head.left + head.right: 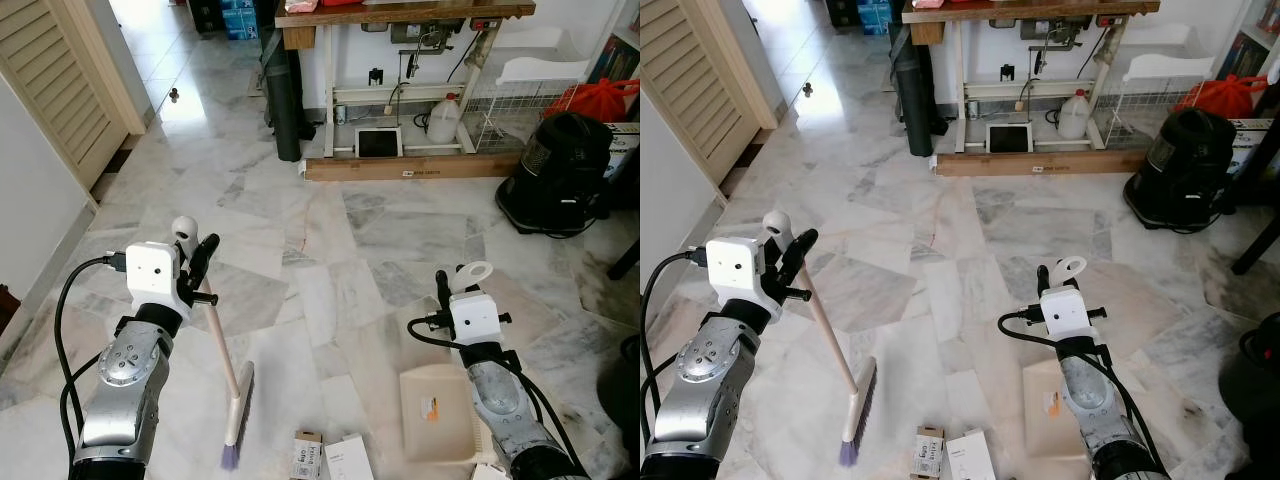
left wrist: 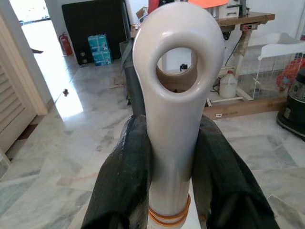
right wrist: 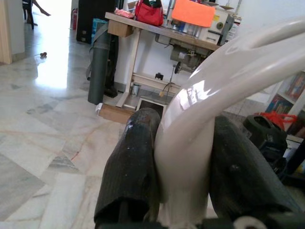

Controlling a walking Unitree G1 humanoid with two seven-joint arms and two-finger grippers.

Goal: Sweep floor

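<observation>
My left gripper (image 1: 197,252) is shut on the white looped top of a broom (image 1: 222,345). Its pale stick slants down to a purple-bristled head (image 1: 238,415) resting on the marble floor. In the left wrist view both black fingers (image 2: 126,167) press the handle (image 2: 177,95) from either side. My right gripper (image 1: 455,288) is shut on the cream handle of a dustpan (image 1: 437,412), which lies flat on the floor in front of me. In the right wrist view the handle (image 3: 190,143) sits between the fingers. Two small cartons (image 1: 307,452) lie on the floor between broom head and dustpan.
A black vacuum cleaner (image 1: 560,170) stands at the right. Ahead are a sewing table (image 1: 400,15), a wooden plank (image 1: 415,167), a white jug (image 1: 443,120), a wire basket (image 1: 510,105) and a rolled dark mat (image 1: 285,100). A louvred door (image 1: 60,80) is at the left.
</observation>
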